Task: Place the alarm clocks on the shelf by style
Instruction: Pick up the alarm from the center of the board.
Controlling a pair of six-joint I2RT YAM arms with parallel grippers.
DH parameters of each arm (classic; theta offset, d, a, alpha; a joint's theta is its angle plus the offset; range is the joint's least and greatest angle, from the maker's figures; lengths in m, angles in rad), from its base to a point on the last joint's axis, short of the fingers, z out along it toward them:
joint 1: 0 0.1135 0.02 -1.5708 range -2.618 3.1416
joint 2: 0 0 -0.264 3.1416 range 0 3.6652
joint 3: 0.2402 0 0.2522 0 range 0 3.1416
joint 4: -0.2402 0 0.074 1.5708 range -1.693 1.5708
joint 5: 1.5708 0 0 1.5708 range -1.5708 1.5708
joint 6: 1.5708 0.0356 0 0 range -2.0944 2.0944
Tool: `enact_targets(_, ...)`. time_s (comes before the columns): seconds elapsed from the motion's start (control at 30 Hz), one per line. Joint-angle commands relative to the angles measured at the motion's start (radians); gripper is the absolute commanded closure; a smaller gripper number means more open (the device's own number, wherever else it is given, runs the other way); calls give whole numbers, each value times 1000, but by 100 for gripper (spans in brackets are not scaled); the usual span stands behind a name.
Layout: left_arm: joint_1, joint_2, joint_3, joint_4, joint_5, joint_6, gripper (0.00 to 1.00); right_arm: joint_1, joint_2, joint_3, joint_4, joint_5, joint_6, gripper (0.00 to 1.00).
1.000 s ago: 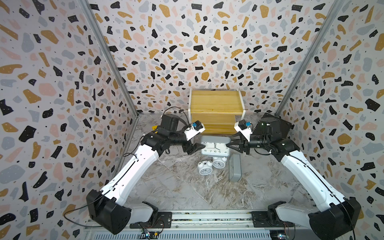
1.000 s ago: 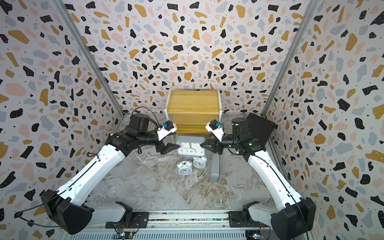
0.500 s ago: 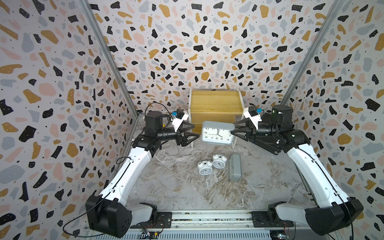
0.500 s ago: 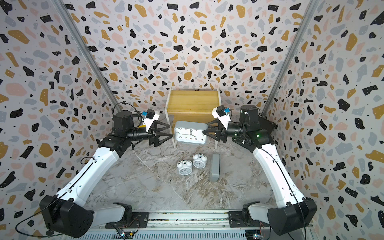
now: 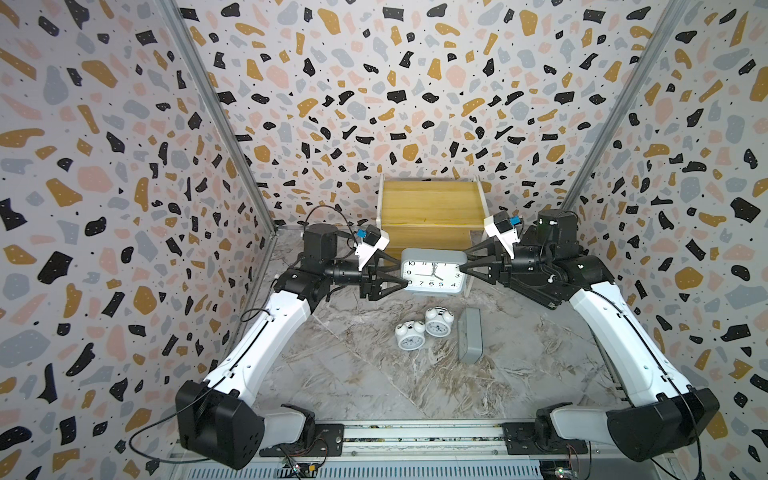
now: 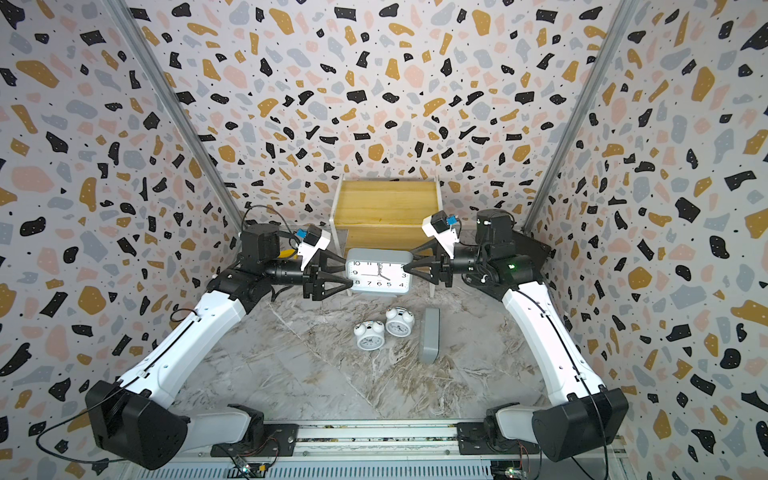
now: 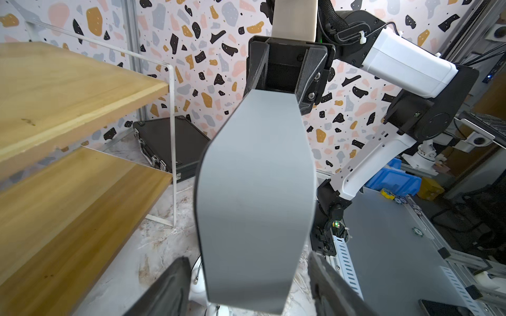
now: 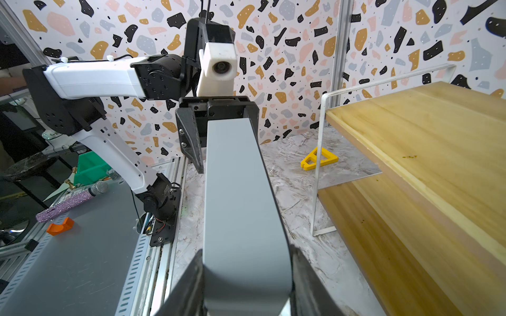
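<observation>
The left end effector (image 5: 403, 272) straddles one short end of the rectangular grey clock (image 5: 432, 276). One finger sits in front of the dial's corner and one behind the case, and the left wrist view shows a sliver of gap on either side, so its jaws are spread rather than clamped. The clock hangs above the table (image 5: 353, 374), dial facing the top cameras, just in front of the shelf (image 5: 432, 203), whose two wooden boards carry no clock. Below it on the table sit the left twin-bell clock (image 5: 409, 337) and the right twin-bell clock (image 5: 438, 325), close together. Just beside them is the second grey clock (image 5: 469, 340), showing only its casing. At the far end, the right end effector (image 5: 462, 261) is clenched on the raised clock, its fingers flat against front and back in the right wrist view. The case looks like hard, smooth plastic: stiff, probably hollow and light, and likely slick under the fingers. Because it is long, a hold at one end alone would let it droop or swivel. Pinching both short ends across front and back seems soundest, with the fingers on the frame rather than the dial window, which looks the most delicate part. The small round clocks would be better taken across the body than by the bells.
</observation>
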Motion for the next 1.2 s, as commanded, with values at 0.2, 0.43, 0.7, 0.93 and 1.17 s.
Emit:
enact_targets(0.2,-18,14,44,-21,45,28,40,6,-19,45,12,-40,1,84)
enact_targets(0.43,-27,12,47,-31,51,38,43,5,-15,37,8,-42,1,83)
enact_targets(0.7,-36,13,61,-28,57,32,73,8,-17,24,8,-19,-2,79)
enact_targets(0.93,-36,-19,52,-43,-13,30,87,9,-43,-19,57,70,23,57)
enact_targets(1.17,-32,-86,24,-51,-138,31,93,7,-98,-71,139,205,70,28)
